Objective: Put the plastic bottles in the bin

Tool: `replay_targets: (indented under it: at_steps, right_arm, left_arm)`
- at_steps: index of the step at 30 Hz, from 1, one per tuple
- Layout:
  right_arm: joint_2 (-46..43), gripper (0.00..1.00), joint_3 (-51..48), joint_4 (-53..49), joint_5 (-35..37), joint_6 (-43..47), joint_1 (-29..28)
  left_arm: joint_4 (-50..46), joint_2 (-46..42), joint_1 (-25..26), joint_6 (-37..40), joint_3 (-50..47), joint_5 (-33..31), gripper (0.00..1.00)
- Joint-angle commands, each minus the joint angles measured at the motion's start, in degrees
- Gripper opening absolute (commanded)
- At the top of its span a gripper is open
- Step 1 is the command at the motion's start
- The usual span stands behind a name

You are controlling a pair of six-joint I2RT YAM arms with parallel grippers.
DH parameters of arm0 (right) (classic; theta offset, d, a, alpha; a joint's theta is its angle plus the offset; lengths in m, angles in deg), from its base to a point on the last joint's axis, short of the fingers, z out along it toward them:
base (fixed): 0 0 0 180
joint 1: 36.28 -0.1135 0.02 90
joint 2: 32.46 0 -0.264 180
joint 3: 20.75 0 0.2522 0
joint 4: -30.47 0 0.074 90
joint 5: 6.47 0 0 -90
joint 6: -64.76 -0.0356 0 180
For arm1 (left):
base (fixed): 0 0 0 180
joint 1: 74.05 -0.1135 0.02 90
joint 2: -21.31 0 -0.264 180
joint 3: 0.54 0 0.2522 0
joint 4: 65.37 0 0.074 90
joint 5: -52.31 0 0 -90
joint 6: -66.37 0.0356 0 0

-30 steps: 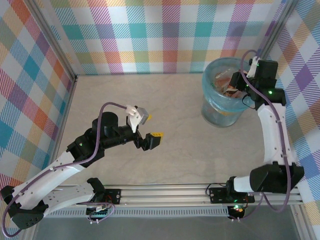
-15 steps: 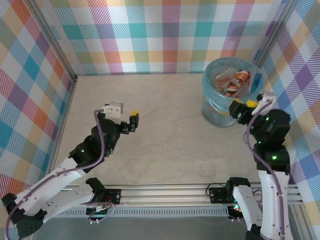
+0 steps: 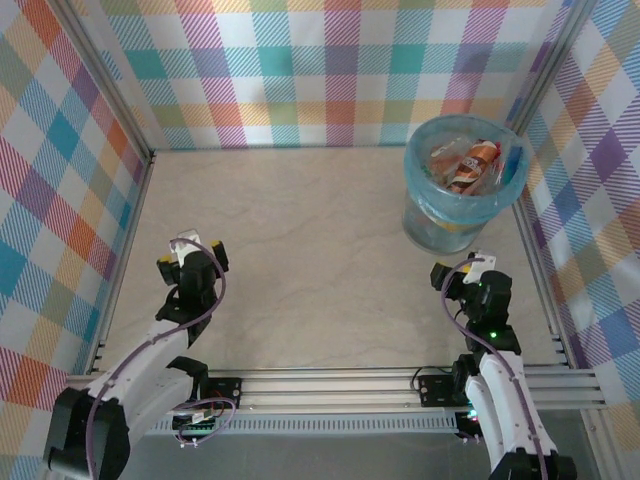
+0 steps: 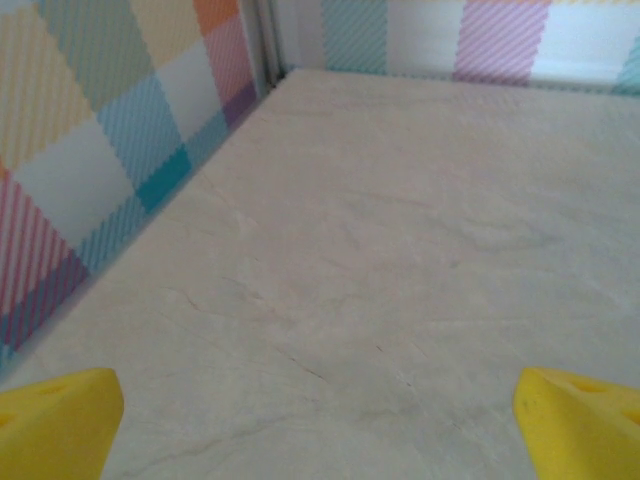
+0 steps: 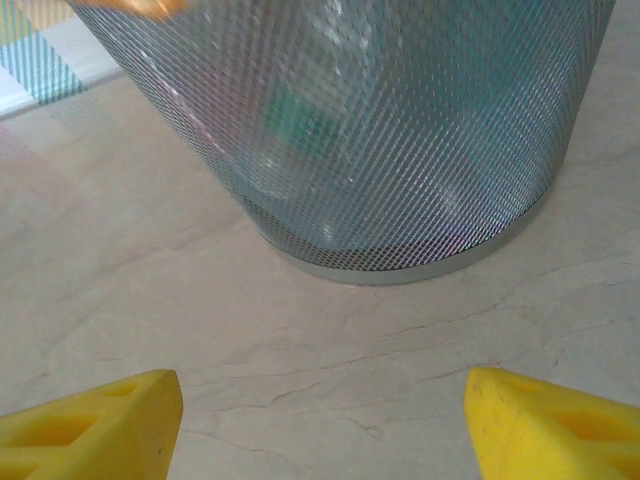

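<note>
The bin [image 3: 428, 205], a round mesh basket lined with a light-blue bag, stands at the far right of the table. Several plastic bottles [image 3: 466, 163] with orange and copper labels lie inside it. My right gripper [image 3: 464, 271] is low over the table just in front of the bin, open with nothing between its yellow fingers. In the right wrist view the bin's mesh wall [image 5: 380, 130] rises close ahead of that gripper [image 5: 320, 430]. My left gripper [image 3: 190, 262] is at the near left, open and empty. In its wrist view the left gripper [image 4: 320, 430] faces bare table.
Checked walls close in the table on the left [image 3: 70, 200], back and right. In the left wrist view the left wall [image 4: 90, 190] runs close beside the gripper. The marbled tabletop [image 3: 310, 260] stretches between both arms. A metal rail [image 3: 340, 385] lines the near edge.
Both arms have drawn back toward the near edge. The right gripper has left the bin's rim, dropped low in front of the bin and opened wider. The left gripper has swung to the near left.
</note>
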Motion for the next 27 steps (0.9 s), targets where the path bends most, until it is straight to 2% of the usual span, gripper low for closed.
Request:
replay_targets:
  at_steps: [1, 6, 11, 13, 16, 20, 23, 24, 27]
  right_arm:
    - [5.7, 0.76, -2.2, 19.3, -0.7, 2.6, -0.4]
    - [22.7, 0.78, 0.6, 30.9, -3.8, 9.5, -4.8]
    - [35.6, 0.82, 2.3, 45.8, -9.2, 12.5, -5.3]
    - [37.2, 0.83, 5.6, 40.9, -11.0, 14.2, -5.2]
    - [39.0, 0.85, 6.7, 41.4, -12.2, 16.3, -5.2]
    - [40.5, 0.86, 5.4, 45.9, -13.0, 16.7, -4.7]
    - [46.4, 0.87, 4.7, 53.8, -12.5, 16.6, -3.8]
    - [48.3, 0.87, 5.0, 55.2, -12.7, 16.2, -3.3]
    - [51.4, 0.87, 7.3, 54.0, -12.3, 14.0, -1.6]
  left_arm:
    - [13.2, 5.4, -2.3, 4.3, -1.1, 11.4, 1.0]
    - [25.1, 18.6, -3.2, 7.6, -1.0, 20.4, 1.0]
    - [31.3, 24.5, -3.4, 9.8, -0.6, 25.1, 1.0]
    - [33.2, 25.5, -3.9, 10.0, -0.9, 25.1, 1.0]
    - [37.5, 29.2, -5.1, 9.8, -1.3, 25.9, 1.0]
    - [36.5, 34.3, -7.0, 7.9, 1.9, 26.9, 1.0]
    - [37.1, 37.7, -8.5, 6.0, 3.3, 26.0, 1.0]
    - [33.4, 37.1, -8.8, 5.6, 4.5, 26.4, 1.0]
    - [33.7, 37.5, -10.2, 4.4, 4.9, 27.7, 1.0]
